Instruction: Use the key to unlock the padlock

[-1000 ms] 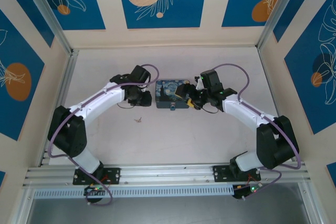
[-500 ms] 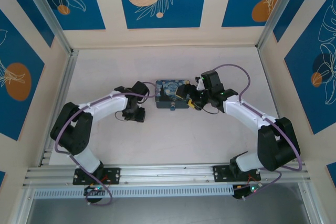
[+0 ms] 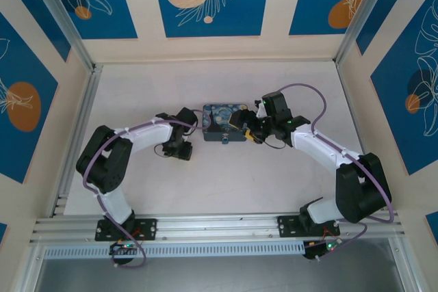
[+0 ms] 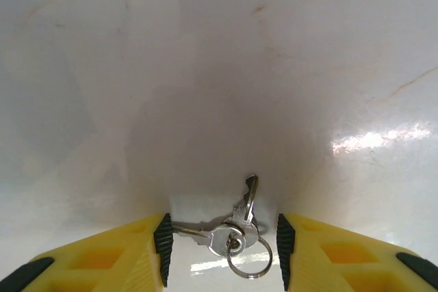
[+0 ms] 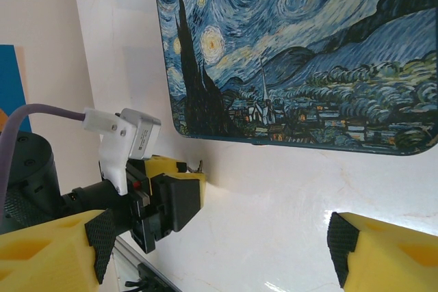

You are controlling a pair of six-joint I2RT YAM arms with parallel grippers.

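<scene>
Key pickup in hand: the key (image 4: 236, 227), on its ring, lies flat on the white surface (image 4: 219, 66) between the half-parted jaws of the left pincer (image 4: 222, 251) — ungripped, so closing squarely probably comes next — while the right pincer (image 5: 219, 237) gapes wide beside the painted box (image 5: 301, 52).

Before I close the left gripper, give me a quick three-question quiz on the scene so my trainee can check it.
1. True or false: the keys lie on the table between the left gripper's fingers.
2. The right gripper is: A, shut on the keys; B, shut on nothing; C, open above bare table.
3. How many keys hang on the ring?
Key: 1 true; 2 C; 3 two.
</scene>
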